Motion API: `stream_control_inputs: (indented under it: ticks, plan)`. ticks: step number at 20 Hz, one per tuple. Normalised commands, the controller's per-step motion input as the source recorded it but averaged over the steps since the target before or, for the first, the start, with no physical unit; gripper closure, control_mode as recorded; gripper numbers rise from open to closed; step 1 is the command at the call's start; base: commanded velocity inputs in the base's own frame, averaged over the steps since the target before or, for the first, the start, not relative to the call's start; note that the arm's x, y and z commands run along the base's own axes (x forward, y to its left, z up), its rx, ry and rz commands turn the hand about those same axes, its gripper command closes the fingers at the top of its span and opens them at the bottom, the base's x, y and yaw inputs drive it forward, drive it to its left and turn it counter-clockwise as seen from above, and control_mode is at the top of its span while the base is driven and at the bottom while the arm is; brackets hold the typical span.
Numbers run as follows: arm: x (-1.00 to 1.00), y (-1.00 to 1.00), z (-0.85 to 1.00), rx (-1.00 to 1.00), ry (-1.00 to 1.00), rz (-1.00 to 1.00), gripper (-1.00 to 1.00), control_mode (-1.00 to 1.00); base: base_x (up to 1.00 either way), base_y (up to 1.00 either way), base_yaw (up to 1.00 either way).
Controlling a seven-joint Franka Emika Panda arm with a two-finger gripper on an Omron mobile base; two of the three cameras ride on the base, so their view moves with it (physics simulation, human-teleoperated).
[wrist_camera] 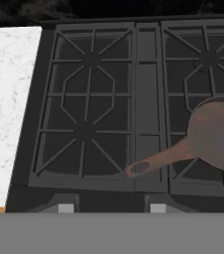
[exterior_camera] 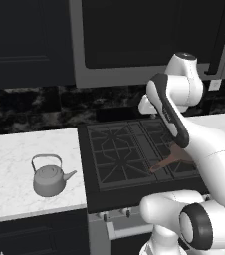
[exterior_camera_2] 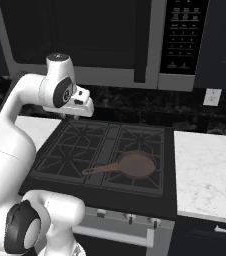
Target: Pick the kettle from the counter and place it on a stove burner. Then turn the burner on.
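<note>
Both base cameras are looking forward and down from behind the arm, left and right, sharing the stove [exterior_camera: 134, 149] [exterior_camera_2: 105, 150]. The hand camera is looking steeply down on the stove [wrist_camera: 109, 99], nearer.

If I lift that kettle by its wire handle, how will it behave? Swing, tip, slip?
The kettle has a thin arched handle above a squat round body, so it will likely swing under the grip. Its smooth grey metal looks slippery, so thin wire could slide between the fingers. Sitting upright on the counter, its broad base suggests it resists tipping if nudged.
</note>
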Motion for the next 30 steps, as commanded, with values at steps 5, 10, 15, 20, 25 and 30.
stream_control_inputs:
  ticks: [5,10,15,20,25,30]
  plan:
    - [-0.12,0.00,0.00,0.00,0.00,0.00,-1.00,-1.00,0.00,0.00,0.00]
    - [-0.28,0.00,-0.02,0.00,0.00,0.00,-1.00,-1.00,0.00,0.00,0.00]
    - [-0.24,0.19,-0.15,0.00,0.00,0.00,-1.00,-1.00,0.00,0.00,0.00]
    - [-0.20,0.27,-0.36,-0.01,0.00,0.00,-1.00,-1.00,0.00,0.00,0.00]
    - [-0.07,0.14,-0.24,0.00,0.00,0.00,-1.00,-1.00,0.00,0.00,0.00]
    - [0.01,0.02,-0.06,0.00,0.00,0.00,-1.00,-1.00,0.00,0.00,0.00]
